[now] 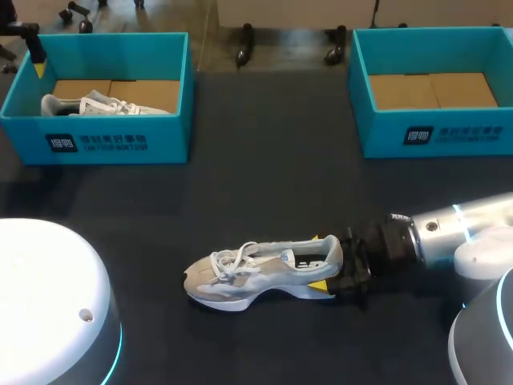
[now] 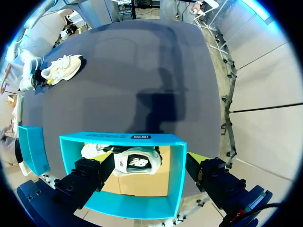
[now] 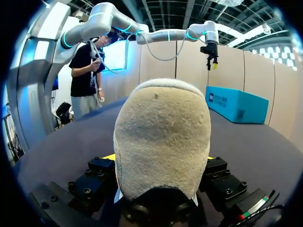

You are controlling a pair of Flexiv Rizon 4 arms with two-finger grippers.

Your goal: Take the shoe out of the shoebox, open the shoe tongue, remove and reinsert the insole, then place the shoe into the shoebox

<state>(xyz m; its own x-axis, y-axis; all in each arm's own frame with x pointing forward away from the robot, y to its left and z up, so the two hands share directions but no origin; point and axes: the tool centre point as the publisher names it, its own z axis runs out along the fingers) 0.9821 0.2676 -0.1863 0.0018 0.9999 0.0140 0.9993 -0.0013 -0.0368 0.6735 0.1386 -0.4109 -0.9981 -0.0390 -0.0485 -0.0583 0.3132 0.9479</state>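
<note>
A grey-and-white shoe (image 1: 256, 273) stands on its sole in the middle of the dark table, toe toward my left. My right gripper (image 1: 323, 262) comes in from the right, one yellow tip pressed against each side of the heel. In the right wrist view the tan heel (image 3: 161, 137) fills the gap between the fingers (image 3: 94, 177). My left gripper (image 2: 149, 161) hangs open above the left teal shoebox (image 1: 120, 143) and holds nothing. A second shoe (image 2: 135, 161) lies in that box. The left gripper (image 1: 38, 64) hangs over the box's far left corner.
A second teal shoebox (image 1: 437, 132) with a bare cardboard floor stands at the back right. The left teal shoebox (image 3: 236, 106) lies far ahead of the right gripper. My arms' white bases fill the front corners in the head view.
</note>
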